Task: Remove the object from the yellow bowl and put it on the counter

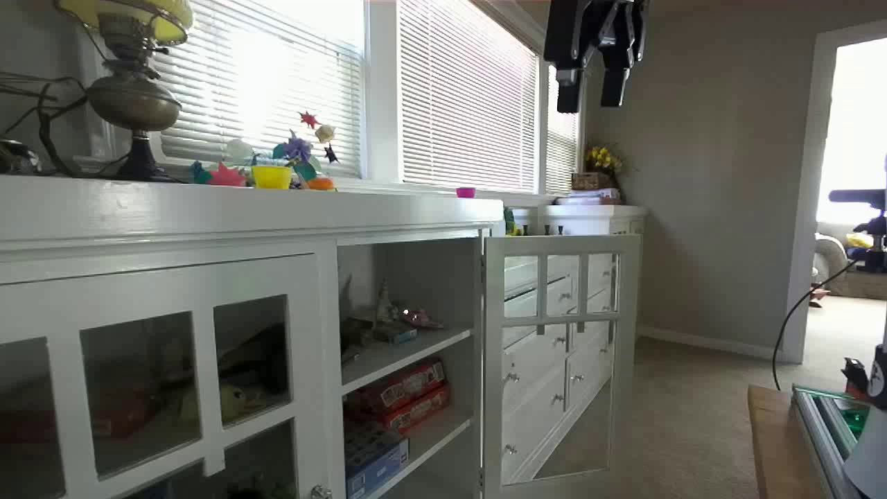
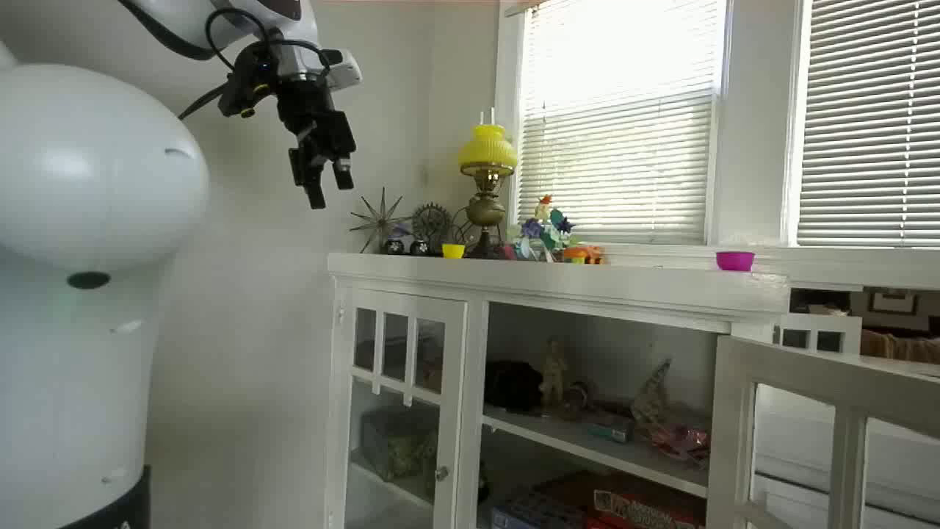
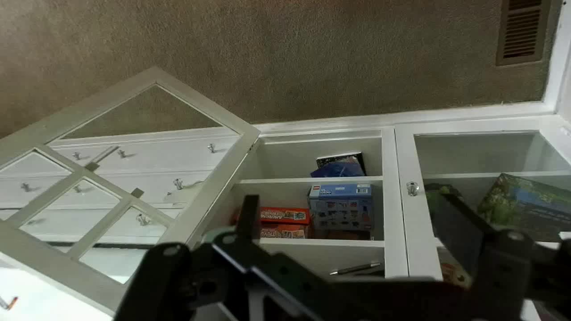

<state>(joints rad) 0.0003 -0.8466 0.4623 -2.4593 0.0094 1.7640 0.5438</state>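
Jaws, nearest the camera in the wrist view, spread wide and gripping nothing; beyond, an open glass-paned door (image 3: 111, 187). In an exterior view, the white counter (image 1: 138, 201) bears the yellow bowl (image 1: 271, 177), upright, interior hidden; behind it, colourful flowers (image 1: 298, 147), then window blinds (image 1: 291, 90).

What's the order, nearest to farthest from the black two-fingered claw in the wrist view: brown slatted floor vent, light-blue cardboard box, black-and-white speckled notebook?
From the black gripper:
1. Light-blue box, middle level of the white cabinet.
2. Speckled notebook, one level lower.
3. Floor vent, in the carpet, picture's top right.
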